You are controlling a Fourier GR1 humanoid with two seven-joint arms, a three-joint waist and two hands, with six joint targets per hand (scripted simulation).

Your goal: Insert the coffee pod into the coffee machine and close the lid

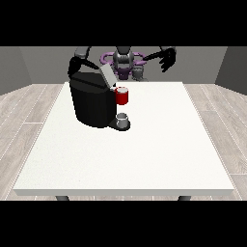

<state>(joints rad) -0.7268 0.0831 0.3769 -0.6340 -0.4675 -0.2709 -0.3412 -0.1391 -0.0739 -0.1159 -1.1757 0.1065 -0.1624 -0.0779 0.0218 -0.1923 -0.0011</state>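
The black coffee machine (91,101) stands on the white table (144,154), left of the middle, with its grey lid (107,73) tilted up. A red thing at the machine (122,96) sits at its front, under the lid. A small grey thing (123,120) rests on the machine's low base below it. The robot's own grey lower body shows beyond the table's far edge. The hand at the view's left (75,63) is at the machine's upper back corner, dark against it. The hand at the view's right (168,59) is raised above the far edge, fingers spread.
The robot's torso (123,60) is behind the table's far edge. The table's bare surface stretches to the right of the machine and towards the near edge (125,192).
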